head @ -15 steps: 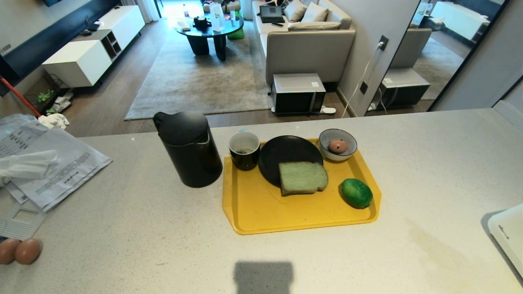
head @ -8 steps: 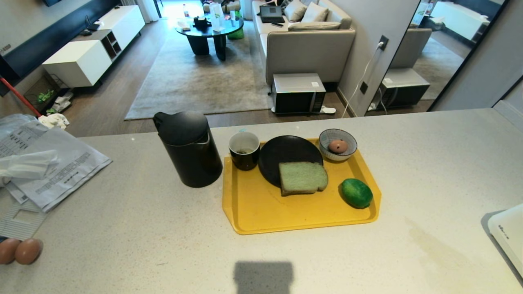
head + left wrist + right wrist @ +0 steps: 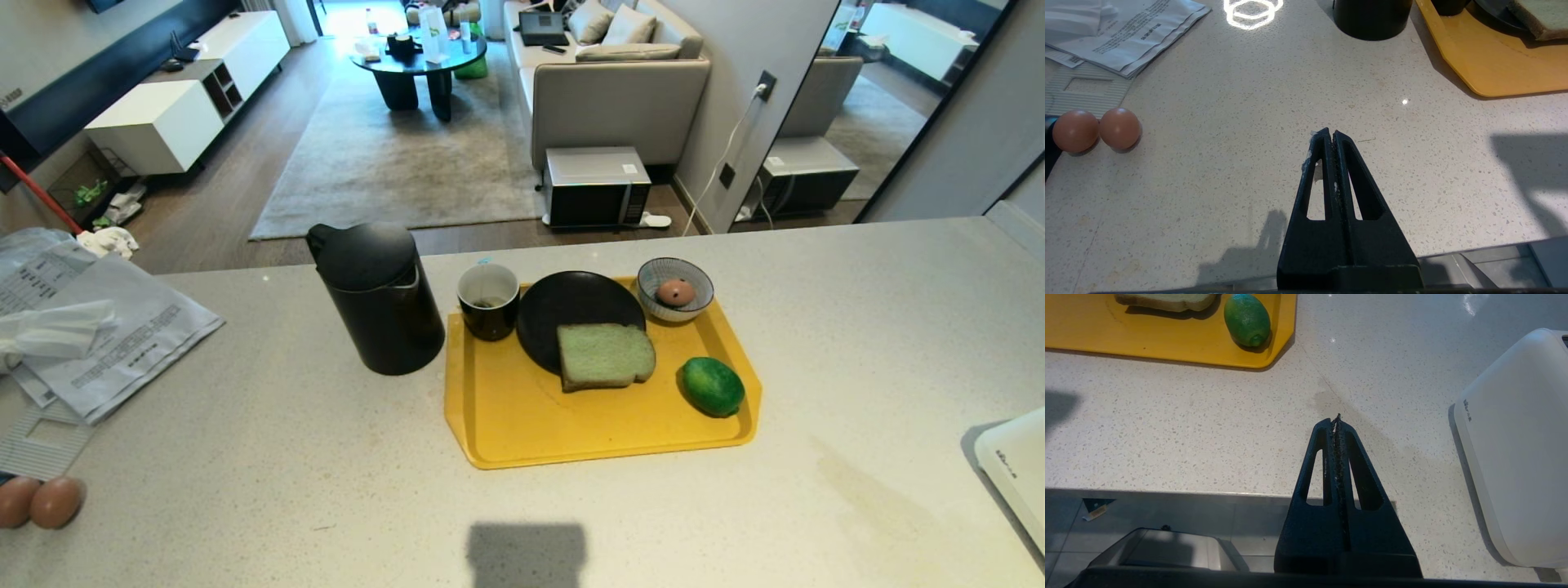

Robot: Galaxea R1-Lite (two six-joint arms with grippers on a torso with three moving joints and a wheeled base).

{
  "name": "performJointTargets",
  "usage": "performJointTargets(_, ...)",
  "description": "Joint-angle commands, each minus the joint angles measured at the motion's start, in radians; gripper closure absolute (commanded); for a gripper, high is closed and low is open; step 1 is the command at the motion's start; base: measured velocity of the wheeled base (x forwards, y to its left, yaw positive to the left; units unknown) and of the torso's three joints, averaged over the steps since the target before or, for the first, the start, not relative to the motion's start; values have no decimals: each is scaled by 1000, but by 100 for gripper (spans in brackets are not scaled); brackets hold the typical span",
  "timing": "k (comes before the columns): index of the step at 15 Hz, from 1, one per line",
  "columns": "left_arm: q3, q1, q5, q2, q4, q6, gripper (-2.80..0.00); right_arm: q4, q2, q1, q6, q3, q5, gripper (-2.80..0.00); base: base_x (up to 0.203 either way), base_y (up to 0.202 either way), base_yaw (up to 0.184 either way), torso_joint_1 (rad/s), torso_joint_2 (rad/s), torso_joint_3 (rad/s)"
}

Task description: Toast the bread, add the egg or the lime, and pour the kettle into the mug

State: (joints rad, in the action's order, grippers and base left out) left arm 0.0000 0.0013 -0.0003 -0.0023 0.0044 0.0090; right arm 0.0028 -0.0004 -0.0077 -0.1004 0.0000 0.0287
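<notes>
The left gripper (image 3: 1329, 134) has its black fingers pressed together, holding nothing, above the speckled pale stone counter (image 3: 286, 457) near its front edge. The right gripper (image 3: 1336, 419) is likewise closed and empty, over the counter's front edge.

Landmark: the yellow plastic tray (image 3: 531, 425). On the tray:
- the pale green bread slice with brown crust (image 3: 605, 356), lying half on a round matte black plate (image 3: 563, 306);
- the glossy dark green oval lime (image 3: 713, 386), in the tray's front right corner;
- the small black mug with white interior (image 3: 488, 300), at the back left corner;
- a blue-striped white bowl (image 3: 675, 287) holding a brown egg (image 3: 676, 291), at the back right corner.

Left of the tray, just beside it, stands the tall matte black kettle (image 3: 375, 298). Further left lie grey printed mailer bags (image 3: 122, 335); the print is not legible. Two brown eggs (image 3: 39, 501) lie well left of the tray. A white appliance (image 3: 1519, 457) stands well right; its small mark cannot be read.
</notes>
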Motion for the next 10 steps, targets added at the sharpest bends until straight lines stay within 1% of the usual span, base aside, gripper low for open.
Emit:
performJointTargets(1,0,0,0,1,0,0,0,0,0,0,-1,0,0,0,0,0,0,0,0,0)
performJointTargets(10,0,0,0,1,-1,0,0,0,0,0,-1,0,0,0,0,0,0,0,0,0)
